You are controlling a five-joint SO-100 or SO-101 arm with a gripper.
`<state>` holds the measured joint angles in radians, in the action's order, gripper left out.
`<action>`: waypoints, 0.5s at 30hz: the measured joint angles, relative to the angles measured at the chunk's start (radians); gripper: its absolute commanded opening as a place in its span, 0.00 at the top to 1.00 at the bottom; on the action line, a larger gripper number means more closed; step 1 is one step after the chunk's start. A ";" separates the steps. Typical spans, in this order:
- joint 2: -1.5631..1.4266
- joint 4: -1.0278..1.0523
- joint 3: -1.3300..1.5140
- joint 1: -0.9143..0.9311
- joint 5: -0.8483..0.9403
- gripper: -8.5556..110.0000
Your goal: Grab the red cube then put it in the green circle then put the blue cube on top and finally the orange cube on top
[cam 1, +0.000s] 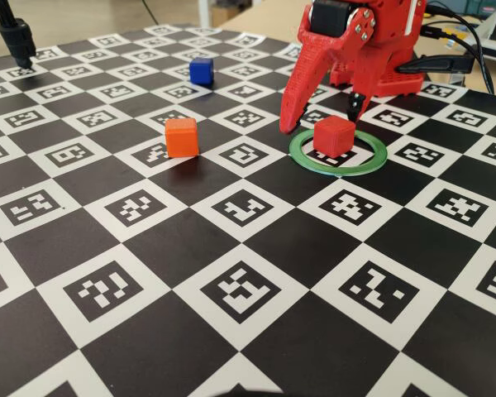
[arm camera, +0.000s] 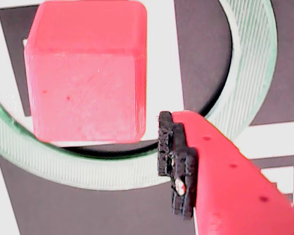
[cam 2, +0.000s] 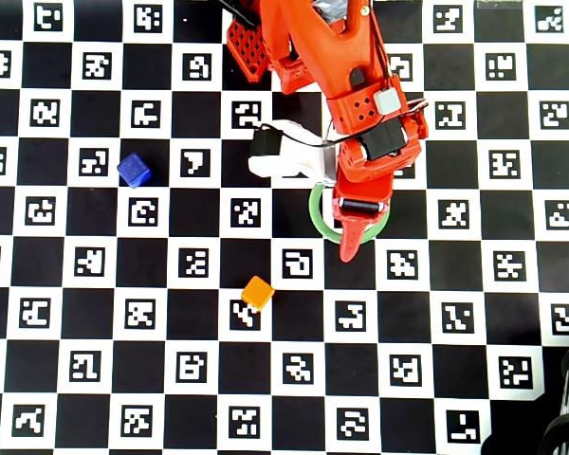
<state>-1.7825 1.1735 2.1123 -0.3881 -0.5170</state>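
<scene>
Inside the green circle, red cube, free between the claw's parted fingers.

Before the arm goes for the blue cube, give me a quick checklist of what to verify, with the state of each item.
1. Red cube inside the green circle: ok.
2. Red cube flat on the board: ok in the fixed view.
3. Pincer let go of the red cube: ok, a gap shows beside the finger in the wrist view.
4. Blue cube standing free: ok.
5. Orange cube clear of the circle: ok.
6. Pincer raised clear of the red cube: not ok.
</scene>
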 measured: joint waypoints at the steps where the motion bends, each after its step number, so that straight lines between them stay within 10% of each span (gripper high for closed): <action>1: 0.000 0.018 -0.015 0.000 0.000 0.50; 15: -0.066 0.356 -0.281 0.017 0.052 0.52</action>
<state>-1.8484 1.5294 1.8316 -0.3712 -0.4648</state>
